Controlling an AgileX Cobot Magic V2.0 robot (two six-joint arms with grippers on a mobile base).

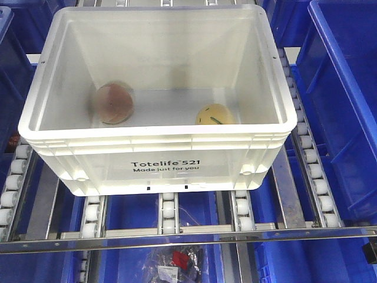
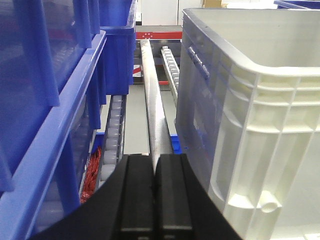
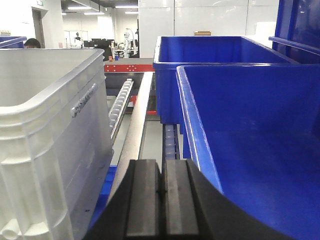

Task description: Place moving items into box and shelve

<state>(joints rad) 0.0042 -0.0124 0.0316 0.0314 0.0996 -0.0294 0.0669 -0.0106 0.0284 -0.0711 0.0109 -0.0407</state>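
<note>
Yellow ball (image 1: 215, 114) half sunk behind the white crate's near rim (image 1: 159, 142), lower part unseen. Pink ball (image 1: 115, 103) seen through the open top. Bagged bits (image 1: 179, 260) below the rollers too small to identify, cut by the bottom edge. Blue bin (image 1: 344, 100) at right cropped.

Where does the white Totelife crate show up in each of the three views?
Front view: white crate fills the centre, on the roller rack, both plush balls inside.
Left wrist: its corner fills the right side.
Right wrist: its corner fills the left side.
Shared landmark: the crate's ribbed rim.
</note>
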